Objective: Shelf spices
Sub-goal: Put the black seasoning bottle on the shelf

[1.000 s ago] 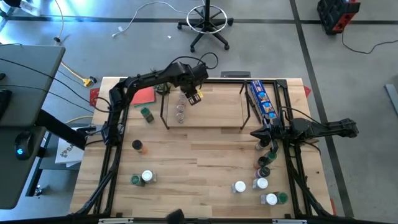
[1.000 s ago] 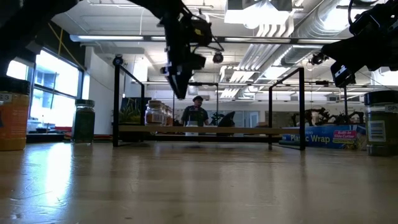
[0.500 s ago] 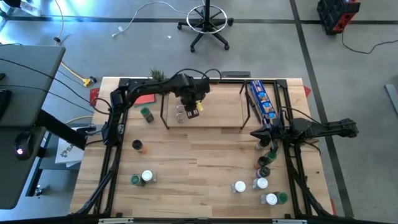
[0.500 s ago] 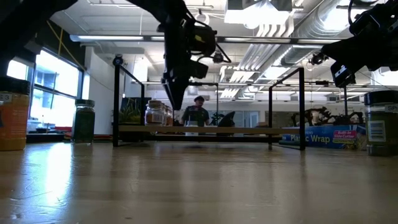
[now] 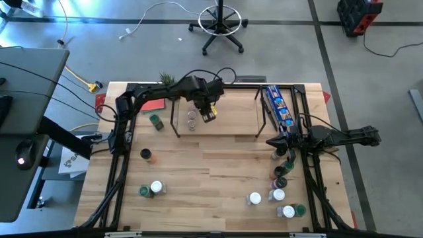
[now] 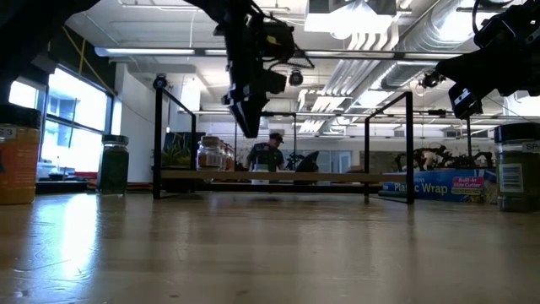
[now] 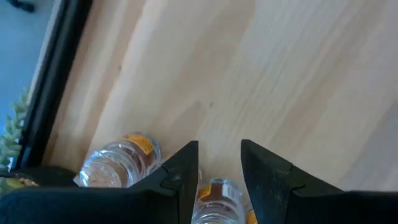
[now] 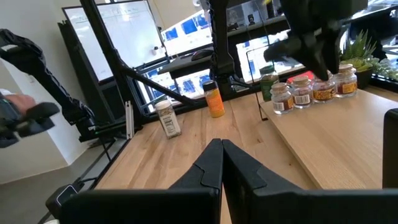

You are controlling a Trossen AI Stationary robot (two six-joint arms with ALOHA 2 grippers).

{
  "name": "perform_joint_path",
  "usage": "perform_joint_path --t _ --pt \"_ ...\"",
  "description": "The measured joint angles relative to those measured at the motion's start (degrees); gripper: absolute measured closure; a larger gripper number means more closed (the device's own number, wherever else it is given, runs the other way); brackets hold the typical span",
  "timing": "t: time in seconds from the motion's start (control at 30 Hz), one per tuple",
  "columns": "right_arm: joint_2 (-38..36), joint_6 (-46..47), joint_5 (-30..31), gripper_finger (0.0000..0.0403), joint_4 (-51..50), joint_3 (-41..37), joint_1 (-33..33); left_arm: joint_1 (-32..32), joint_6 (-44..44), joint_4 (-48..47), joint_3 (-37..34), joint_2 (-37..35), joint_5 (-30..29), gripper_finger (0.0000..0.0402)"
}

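The light-wood shelf (image 5: 228, 122) stands on black legs at the table's far middle. Several clear-lidded spice jars (image 5: 192, 119) stand upright in a row on its left end; the right wrist view shows them too (image 8: 303, 93). My left gripper (image 5: 209, 114) hovers just above and to the right of that row, open; in the left wrist view its gap (image 7: 219, 163) frames one jar (image 7: 214, 199), with another (image 7: 118, 165) beside it. My right gripper (image 5: 273, 141) waits shut by the shelf's right near leg (image 8: 221, 152). More jars stand on the table.
Loose jars: a green one (image 5: 156, 122), an orange one (image 5: 147, 156), two near left (image 5: 152, 189), and a cluster near right (image 5: 281, 185). A blue packet (image 5: 277, 109) lies on the table just right of the shelf. A red square (image 5: 153, 101) and plant (image 5: 166, 79) sit far left.
My left gripper moved toward the table's near edge over the shelf's left end and dipped toward the jar row, then rose a little and shifted right. The jars on the shelf stayed where they were. The right arm kept still.
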Motion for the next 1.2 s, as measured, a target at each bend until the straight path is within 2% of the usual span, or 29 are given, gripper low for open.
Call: perform_joint_path --t 0.2,0.47,0.67,0.8,0.87,1.03,1.13,1.2 --pt "0.01 0.00 0.00 0.0402 -0.01 0.00 0.02 -3.16 -5.55 3.52 2.69 -4.04 -0.23 0.0287" --pt "0.03 0.00 0.02 0.0402 0.00 0.00 0.00 -10.27 -14.44 15.31 2.79 -15.96 -3.33 0.0287" --pt "0.03 0.00 0.02 0.0402 0.07 0.00 0.02 -15.99 -22.72 21.12 2.81 -23.81 -10.31 0.0287" --pt "0.03 0.02 0.04 0.0402 0.25 0.00 0.00 -20.10 -28.63 20.78 2.81 -28.06 -18.54 0.0287" --pt "0.06 2.52 0.01 0.0402 1.63 -0.01 0.02 -22.37 -30.68 20.02 2.82 -29.61 -22.03 0.0287" --pt "0.01 24.03 2.30 0.0402 16.03 0.00 -0.09 -28.63 -40.48 10.95 2.83 -32.82 -25.24 0.0287" --pt "0.29 28.84 7.03 0.0402 23.62 0.16 -0.09 -32.75 -50.78 0.84 2.83 -33.80 -26.89 0.0287" --pt "0.71 29.54 7.48 0.0402 23.53 2.20 -0.09 -35.05 -57.41 -6.97 2.83 -33.88 -27.12 0.0287"
